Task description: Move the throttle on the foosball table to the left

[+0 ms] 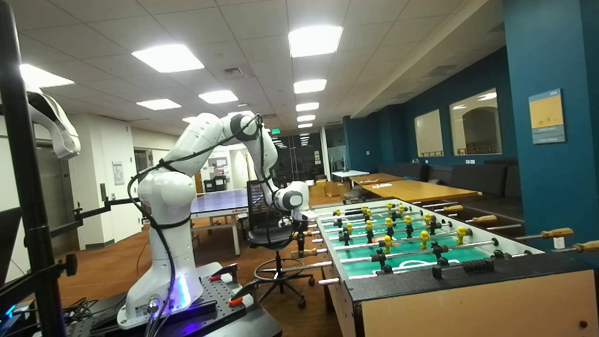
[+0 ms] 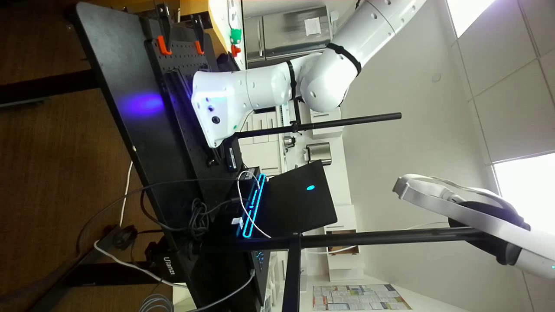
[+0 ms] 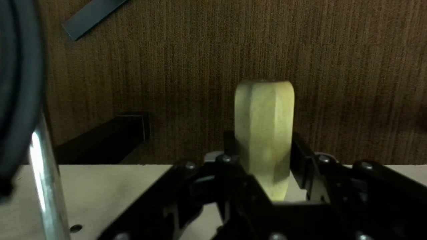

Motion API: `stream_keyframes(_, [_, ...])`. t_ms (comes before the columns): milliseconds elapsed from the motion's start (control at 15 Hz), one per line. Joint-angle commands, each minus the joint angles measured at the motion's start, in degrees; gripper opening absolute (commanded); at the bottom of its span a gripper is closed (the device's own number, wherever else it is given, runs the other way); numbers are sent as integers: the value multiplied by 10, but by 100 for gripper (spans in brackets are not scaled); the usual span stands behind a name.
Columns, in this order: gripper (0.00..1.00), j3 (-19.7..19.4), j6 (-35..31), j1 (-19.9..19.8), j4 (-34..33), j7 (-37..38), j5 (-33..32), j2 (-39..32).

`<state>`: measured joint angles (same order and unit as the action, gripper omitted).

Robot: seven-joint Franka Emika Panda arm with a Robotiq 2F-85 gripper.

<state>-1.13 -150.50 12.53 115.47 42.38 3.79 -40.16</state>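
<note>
My gripper [image 3: 263,145] clamped on wooden handle [image 3: 263,113], jutting from my-side edge of foosball table [image 1: 468,304], toward near corner. Handle's inner end hidden behind gripper; blurred black loop [image 3: 31,83] masks part of metal rod [image 3: 50,196]. Arm [image 2: 325,84] cut off in an exterior view. Wrist view alone shows grip plainly; player figures [image 1: 425,239] only in an exterior view.

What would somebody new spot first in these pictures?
Probably the white robot arm, left of centre in an exterior view. Next, at that view's lower right, the foosball table with its green playfield. Near the wrist view's middle, the jaws grip a pale wooden handle.
</note>
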Motion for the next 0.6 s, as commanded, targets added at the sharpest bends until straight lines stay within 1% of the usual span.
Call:
stream_keyframes(0, [16,0,3,2,5,-22,10,21])
stream_keyframes(200, [16,12,5,-2,21,-36,15,31])
stream_keyframes(533, [16,50,5,-21,78,-84,45,63])
